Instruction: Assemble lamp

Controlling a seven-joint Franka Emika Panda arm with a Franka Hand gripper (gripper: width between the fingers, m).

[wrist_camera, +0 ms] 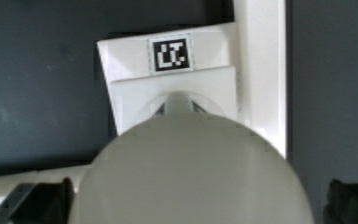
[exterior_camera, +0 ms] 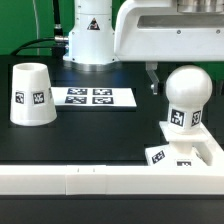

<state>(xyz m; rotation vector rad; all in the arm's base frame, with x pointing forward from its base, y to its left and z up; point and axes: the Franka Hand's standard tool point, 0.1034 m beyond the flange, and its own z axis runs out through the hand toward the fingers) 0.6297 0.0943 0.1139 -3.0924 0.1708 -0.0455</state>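
Note:
The white round bulb (exterior_camera: 186,96) stands upright on the low square base (exterior_camera: 205,152) at the exterior view's right. In the wrist view the bulb (wrist_camera: 185,165) fills the foreground, with the base and its tag (wrist_camera: 171,56) beyond it. My gripper (exterior_camera: 165,76) hangs at the bulb's head. Its dark fingertips (wrist_camera: 34,200) show on both sides of the bulb, with a gap on one side, so it is open (wrist_camera: 188,204). The conical shade (exterior_camera: 31,95) stands upright at the exterior view's left, far from the gripper.
The marker board (exterior_camera: 92,97) lies flat between the shade and the bulb. A long white rail (exterior_camera: 90,181) runs along the front edge, and the base sits against it (wrist_camera: 261,60). The arm's white pedestal (exterior_camera: 92,35) stands at the back.

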